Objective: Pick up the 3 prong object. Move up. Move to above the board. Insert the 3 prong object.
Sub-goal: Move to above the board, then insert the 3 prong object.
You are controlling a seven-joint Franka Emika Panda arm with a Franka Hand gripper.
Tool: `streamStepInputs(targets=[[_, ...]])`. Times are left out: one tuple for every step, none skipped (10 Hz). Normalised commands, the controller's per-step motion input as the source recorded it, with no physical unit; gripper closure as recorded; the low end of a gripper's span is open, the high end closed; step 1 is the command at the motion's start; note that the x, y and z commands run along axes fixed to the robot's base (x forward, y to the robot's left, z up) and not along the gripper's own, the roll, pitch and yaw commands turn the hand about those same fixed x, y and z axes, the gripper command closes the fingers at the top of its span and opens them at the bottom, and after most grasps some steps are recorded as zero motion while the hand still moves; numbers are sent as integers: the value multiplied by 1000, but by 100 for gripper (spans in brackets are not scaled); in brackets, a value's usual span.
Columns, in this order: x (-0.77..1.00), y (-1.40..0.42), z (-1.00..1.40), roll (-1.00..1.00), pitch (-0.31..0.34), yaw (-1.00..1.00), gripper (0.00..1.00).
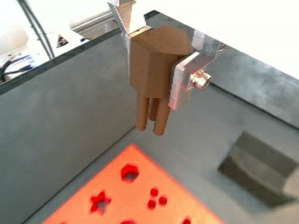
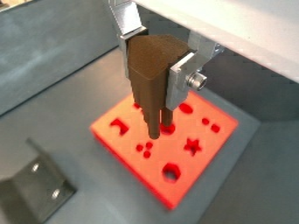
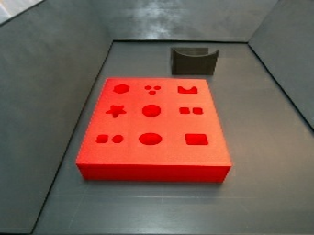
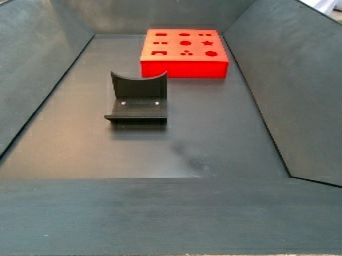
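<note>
Peg (image 2: 152, 83) pinched between the silver fingers (image 2: 181, 80) of the gripper (image 2: 156, 77), prongs down, hanging clear above the red board (image 2: 122, 131). Not seen in either side view, where only board and fixture (image 4: 136, 100) show on the grey floor (image 4: 187, 150).

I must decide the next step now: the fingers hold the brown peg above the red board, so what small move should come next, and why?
Probably a small sideways shift toward the three-dot recess, then lowering. The gripper is shut on the 3 prong object, its prongs hang clear above the board, and in a wrist view they seem beside the dots, not yet over them.
</note>
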Motion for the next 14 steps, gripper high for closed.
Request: streamStepInputs(targets=[[425, -1000, 269, 6, 124, 12, 100], [415, -920, 254, 13, 125, 11, 100], [322, -649, 178, 24, 126, 10, 100], [223, -374, 103, 40, 131, 5, 100], [128, -175, 57, 44, 94, 9, 100], [0, 0, 0, 7, 0, 0, 100], [0, 0, -11, 0, 10, 0, 100], [57, 0, -183, 23, 53, 0, 100], [63, 29, -406, 56, 27, 0, 100], [91, 0, -580, 151, 46, 0, 100], [109, 89, -577, 99, 29, 0, 100], [154, 151, -554, 80, 57, -29, 100], [246, 249, -486, 33, 69, 0, 100], [291, 306, -474, 0, 47, 57, 100]])
